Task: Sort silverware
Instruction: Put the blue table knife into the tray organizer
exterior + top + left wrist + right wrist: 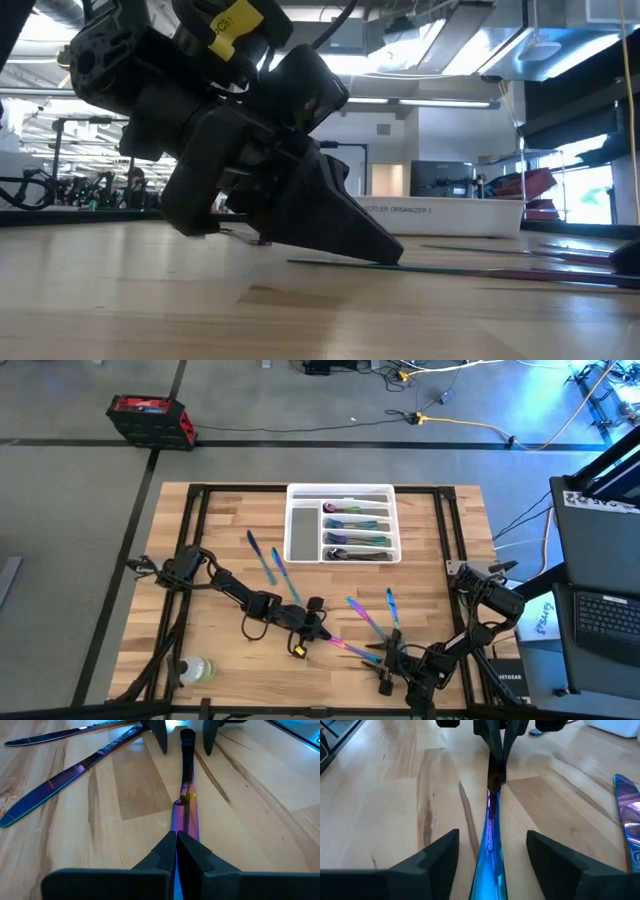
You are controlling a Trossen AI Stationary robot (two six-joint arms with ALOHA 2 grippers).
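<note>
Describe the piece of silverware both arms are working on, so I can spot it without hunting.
Start at the white tray, then drop to the table's near edge. There one slim purple-blue knife lies between the two arms. Unlike its loose neighbours, the left tool pinches one end while the open right tool straddles the other.

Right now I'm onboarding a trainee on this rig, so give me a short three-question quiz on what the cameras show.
1. True or false: the left gripper is shut on the slim iridescent purple-blue metal utensil.
2. How do the right gripper fingers stand? A) clamped together B) apart, either side of the utensil
3. What lies inside the white compartmented plastic tray?

Key: 1 true; 2 B; 3 sorted iridescent silverware.
</note>
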